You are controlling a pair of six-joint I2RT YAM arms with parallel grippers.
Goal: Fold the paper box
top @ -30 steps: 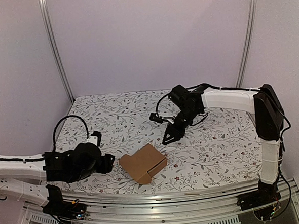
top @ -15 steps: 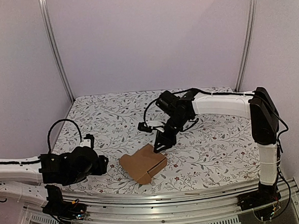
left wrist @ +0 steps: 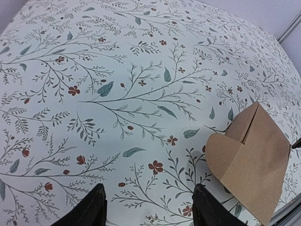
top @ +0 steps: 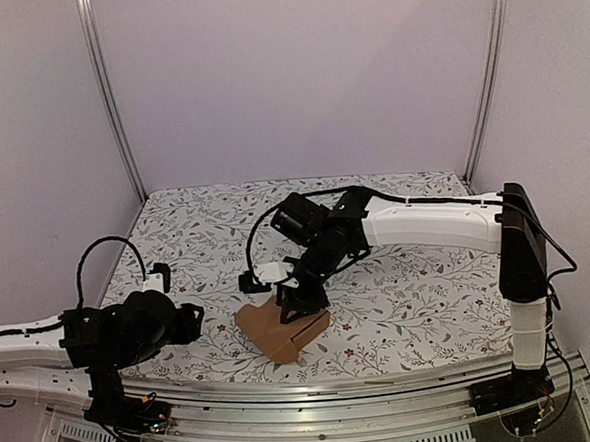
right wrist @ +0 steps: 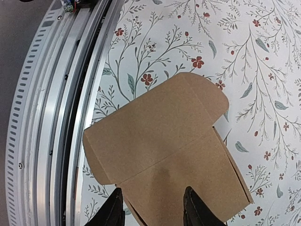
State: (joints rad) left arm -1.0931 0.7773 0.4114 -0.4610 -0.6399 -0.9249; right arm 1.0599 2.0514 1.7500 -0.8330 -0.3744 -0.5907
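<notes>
Paper box [right wrist: 164, 136]: partly folded. Right gripper [right wrist: 153, 207]: half-spread, empty, poised above, likely to press it. Left gripper [left wrist: 148, 207]: wide, empty, aside.

Floral cloth [top: 420, 303], leaf and red-flower print, covers the table mid-frame. Slotted aluminium rail [top: 215, 388] along the bottom edge. Metal uprights upper left [top: 107, 92] and upper right [top: 488, 69]. Pale wall [top: 296, 71] behind. Thin brownish sliver [top: 380, 382] on the rail, possibly a stick.

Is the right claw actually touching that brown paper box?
Cannot tell. The right wrist view shows the right claw open over the paper box, as does the top view, but neither shows contact or a gap.
</notes>
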